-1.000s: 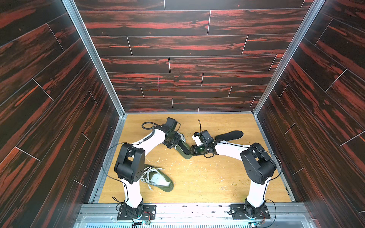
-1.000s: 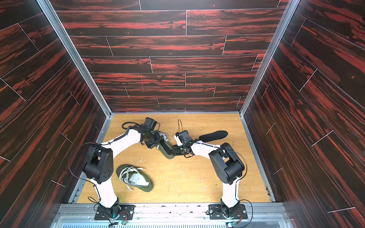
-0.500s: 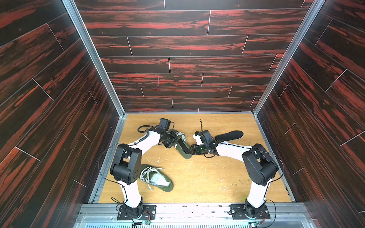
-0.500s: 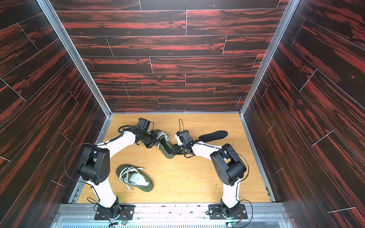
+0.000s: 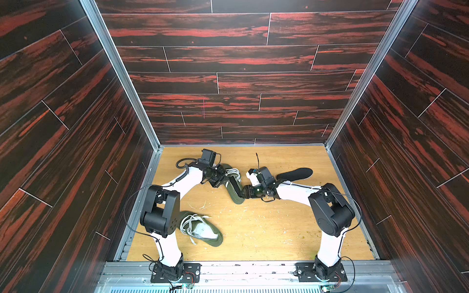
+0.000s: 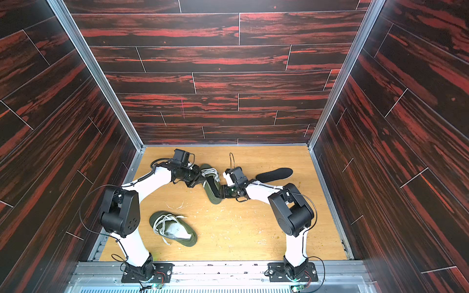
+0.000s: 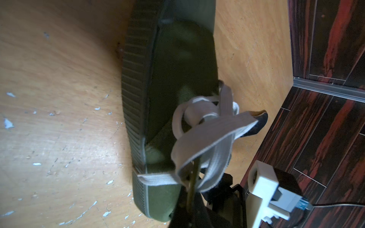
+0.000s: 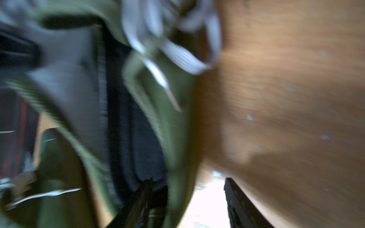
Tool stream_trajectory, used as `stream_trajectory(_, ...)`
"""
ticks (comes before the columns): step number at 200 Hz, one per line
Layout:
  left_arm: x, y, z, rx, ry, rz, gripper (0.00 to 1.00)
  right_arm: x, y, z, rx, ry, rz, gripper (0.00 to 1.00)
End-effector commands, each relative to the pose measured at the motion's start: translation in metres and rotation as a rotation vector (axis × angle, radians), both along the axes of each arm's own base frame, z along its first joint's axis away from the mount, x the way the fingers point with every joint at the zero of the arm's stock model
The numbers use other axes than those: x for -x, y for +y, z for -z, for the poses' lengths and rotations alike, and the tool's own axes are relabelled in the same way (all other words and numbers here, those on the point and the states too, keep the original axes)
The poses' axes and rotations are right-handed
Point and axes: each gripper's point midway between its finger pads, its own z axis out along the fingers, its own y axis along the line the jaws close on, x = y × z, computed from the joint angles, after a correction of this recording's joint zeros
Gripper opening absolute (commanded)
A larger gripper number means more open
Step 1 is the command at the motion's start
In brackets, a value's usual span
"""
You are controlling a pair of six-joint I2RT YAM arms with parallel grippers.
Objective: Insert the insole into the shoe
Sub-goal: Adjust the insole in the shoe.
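- Starting at the near edge: what's by the left arm's base?
- second shoe (image 5: 203, 229), green, loose white laces, pale inside, lying on the surface (image 5: 266, 228). Nothing touches it. Parked out of the way, I'd guess.
- Middle?
- shoe (image 5: 237, 196) lies between both arms and seems rolled partly onto its side. left tool (image 5: 224, 178) is clenched at the far, laced end, apparently on the upper by the laces (image 5: 232, 173). The exact bite is hidden. It's probably steadying the shoe so the mouth faces the right arm.
- Right side?
- right tool (image 5: 245, 191) is at the shoe's near end, released. The right wrist view is blurry, but one of the fingers (image 8: 143, 195) is inside the mouth and the other is outside, with a bright gap beside the wall. The interior looks dark; can't tell if that's an insole.
- Far end?
- insole (image 5: 294, 173), black, lies flat on the surface behind the right forearm. It's well apart from the shoe and untouched, so I'd judge it still needs picking up.
- Versus a second ago?
- Left arm has pulled back toward the left wall, uncovering more of the shoe and the laces. The laced end stayed about where it was. Right tool is roughly where it was. second shoe and insole haven't moved.
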Motion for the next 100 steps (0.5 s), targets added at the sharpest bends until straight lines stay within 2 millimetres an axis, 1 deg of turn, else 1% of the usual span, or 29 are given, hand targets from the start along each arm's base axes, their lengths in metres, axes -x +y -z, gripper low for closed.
stream_trajectory(1, -0.008, -0.009, -0.037, 0.064, -0.093, 0.048, 0.00, -0.001, 0.020, -0.011, -0.056, 0.011, -0.074, 0.63)
stream_trajectory(23, -0.009, -0.007, -0.039, 0.039, -0.095, 0.062, 0.00, 0.002, 0.025, 0.003, -0.041, 0.045, -0.091, 0.63)
stream_trajectory(38, -0.010, -0.008, -0.038, 0.038, -0.095, 0.066, 0.00, 0.008, 0.029, 0.014, -0.018, 0.078, -0.104, 0.63)
stream_trajectory(49, -0.011, -0.008, -0.037, 0.036, -0.095, 0.067, 0.00, 0.009, 0.026, 0.028, 0.036, 0.098, -0.095, 0.62)
stream_trajectory(71, -0.012, -0.008, -0.035, 0.030, -0.094, 0.071, 0.00, 0.013, 0.021, 0.046, 0.078, 0.127, -0.084, 0.61)
stream_trajectory(100, -0.011, -0.003, -0.033, -0.012, -0.092, 0.084, 0.00, 0.015, 0.013, 0.064, 0.203, 0.132, -0.083, 0.60)
